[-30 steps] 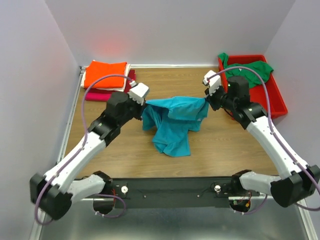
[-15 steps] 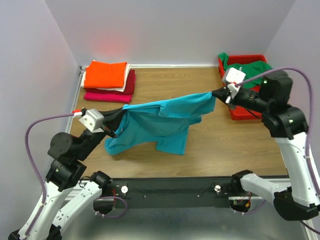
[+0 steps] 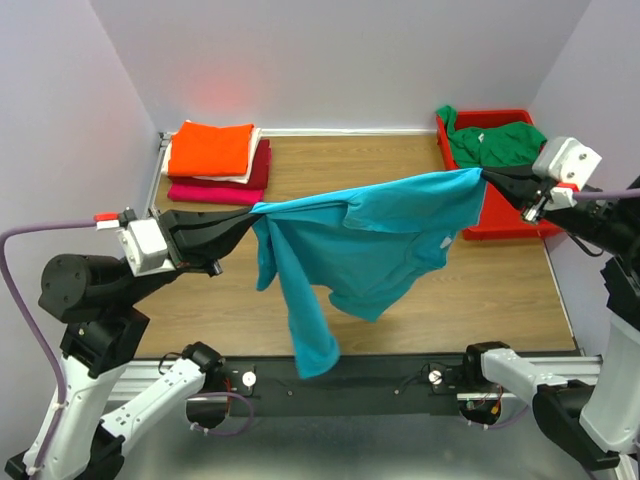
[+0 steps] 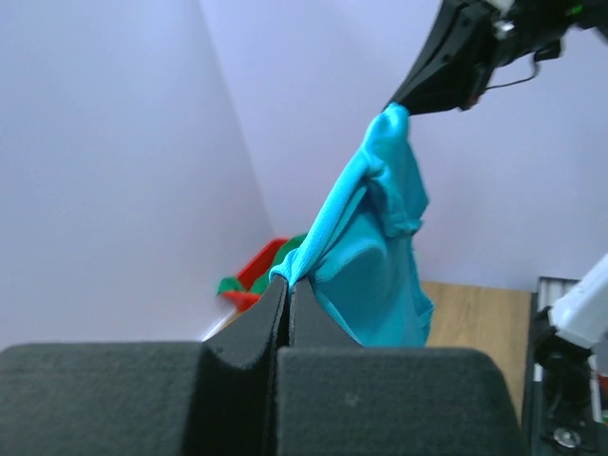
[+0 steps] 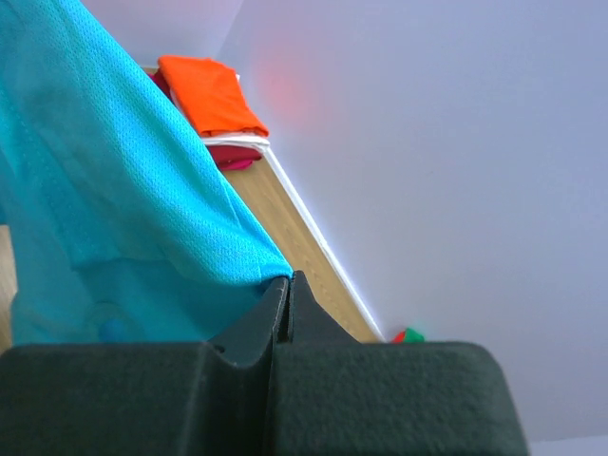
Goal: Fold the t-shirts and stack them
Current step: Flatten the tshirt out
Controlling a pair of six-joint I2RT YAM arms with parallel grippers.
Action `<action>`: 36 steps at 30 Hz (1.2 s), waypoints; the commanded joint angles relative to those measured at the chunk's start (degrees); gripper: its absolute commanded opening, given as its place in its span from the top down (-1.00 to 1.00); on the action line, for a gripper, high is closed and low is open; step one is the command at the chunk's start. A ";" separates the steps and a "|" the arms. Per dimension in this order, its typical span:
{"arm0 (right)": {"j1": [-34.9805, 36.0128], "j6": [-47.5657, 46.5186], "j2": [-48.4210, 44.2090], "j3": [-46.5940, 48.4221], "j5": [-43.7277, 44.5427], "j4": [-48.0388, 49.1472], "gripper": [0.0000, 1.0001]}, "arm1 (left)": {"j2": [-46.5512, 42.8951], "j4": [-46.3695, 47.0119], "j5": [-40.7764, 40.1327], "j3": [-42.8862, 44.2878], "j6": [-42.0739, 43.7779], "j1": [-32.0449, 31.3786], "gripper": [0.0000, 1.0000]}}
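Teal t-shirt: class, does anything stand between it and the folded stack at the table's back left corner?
Nothing visible does. The teal t-shirt hangs stretched between the left gripper and right gripper, both shut on it. No object shows on the table between it and the folded stack; the red bin sits far right.

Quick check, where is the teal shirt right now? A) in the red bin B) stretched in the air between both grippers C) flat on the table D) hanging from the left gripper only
B: the left gripper and right gripper each pinch an edge of the teal shirt, spread between them.
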 commanded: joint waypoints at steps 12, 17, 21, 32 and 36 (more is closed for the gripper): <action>-2.46 7.35 5.58 -20.10 10.67 14.47 0.99 | 1.65 24.41 -10.43 -31.28 -16.98 1.09 1.00; -2.46 12.11 21.69 -33.68 14.11 34.45 0.99 | 20.35 22.59 -16.20 -32.20 -22.53 11.36 0.92; -1.58 20.26 40.01 -25.20 20.60 38.68 0.62 | 46.99 14.09 -23.71 -15.56 -14.74 15.24 0.09; -1.58 12.14 34.26 -33.90 14.69 35.62 -0.93 | 48.91 -0.80 -31.49 2.80 0.74 15.07 -0.67; -1.58 -15.12 25.20 -44.28 -0.29 21.04 -0.93 | 38.11 0.43 -25.34 -7.72 6.63 14.72 -0.65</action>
